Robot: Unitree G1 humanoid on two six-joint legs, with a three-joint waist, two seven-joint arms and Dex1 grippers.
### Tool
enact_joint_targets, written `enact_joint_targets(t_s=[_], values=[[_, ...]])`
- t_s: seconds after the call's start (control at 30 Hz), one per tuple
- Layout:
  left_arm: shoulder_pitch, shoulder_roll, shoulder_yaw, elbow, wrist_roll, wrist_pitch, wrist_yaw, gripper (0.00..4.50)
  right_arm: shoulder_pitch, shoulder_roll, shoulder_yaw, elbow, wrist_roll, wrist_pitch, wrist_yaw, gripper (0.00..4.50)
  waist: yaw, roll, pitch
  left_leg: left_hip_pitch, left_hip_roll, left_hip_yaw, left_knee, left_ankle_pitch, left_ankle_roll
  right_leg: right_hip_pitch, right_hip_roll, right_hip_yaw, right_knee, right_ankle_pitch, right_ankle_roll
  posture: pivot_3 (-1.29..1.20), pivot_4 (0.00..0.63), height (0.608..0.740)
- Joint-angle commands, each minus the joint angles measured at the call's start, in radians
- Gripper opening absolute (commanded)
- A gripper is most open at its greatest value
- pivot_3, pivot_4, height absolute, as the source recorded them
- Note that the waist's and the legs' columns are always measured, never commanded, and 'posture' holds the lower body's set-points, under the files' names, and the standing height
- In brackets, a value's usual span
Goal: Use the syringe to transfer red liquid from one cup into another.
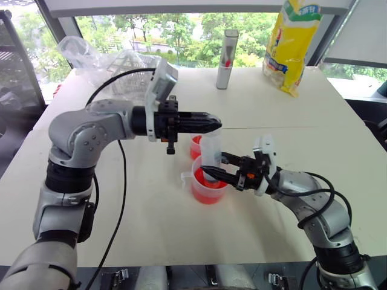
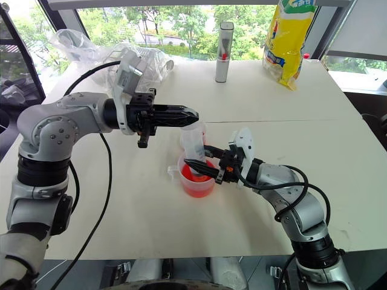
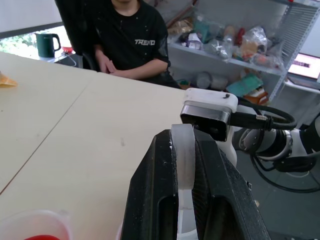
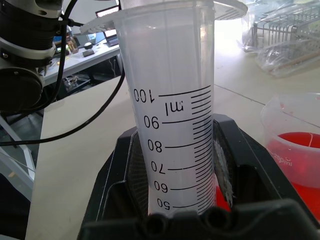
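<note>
A pale worktop (image 1: 151, 229) holds two clear cups near its middle. The larger handled cup (image 1: 208, 184) contains red liquid (image 1: 207, 191); the smaller cup (image 1: 195, 147), also reddish, stands just beyond it at about eleven o'clock. The syringe (image 1: 211, 156) stands upright with its tip down in the handled cup. The right gripper (image 1: 213, 173), reaching in from three o'clock, has its jaws pinching the syringe barrel low down, apparently to steady it over the liquid. The left gripper (image 1: 208, 124) comes in level from nine o'clock, its jaws pinching the white plunger top, likely placed there to pull upward and draw liquid. A person (image 3: 132, 37) sits beyond the worktop.
</note>
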Motion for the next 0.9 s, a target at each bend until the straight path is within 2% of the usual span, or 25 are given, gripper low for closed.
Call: enact_joint_targets(t_s=[0.03,0.87,0.9], values=[[-0.066,0.017,0.11,0.011,0.005,-0.068,0.022,0.04,0.021,-0.021,0.041,-0.019,-0.006,0.014,0.028,1.4,0.0,0.0,0.0,0.0,0.0,0.0,0.0,0.0,0.0,0.0,0.0,0.0,0.0,0.0,0.0,0.0,0.15,0.74],[-0.061,0.013,0.105,0.002,0.005,-0.066,0.028,0.04,0.014,-0.026,0.041,-0.014,-0.008,0.006,0.035,1.4,0.0,0.0,0.0,0.0,0.0,0.0,0.0,0.0,0.0,0.0,0.0,0.0,0.0,0.0,0.0,0.0,0.15,0.74],[-0.059,0.014,0.104,0.001,0.006,-0.065,0.029,0.45,0.013,-0.026,0.04,-0.016,-0.007,0.007,0.034,1.4,0.0,0.0,0.0,0.0,0.0,0.0,0.0,0.0,0.0,0.0,0.0,0.0,0.0,0.0,0.0,0.0,0.15,0.74]])
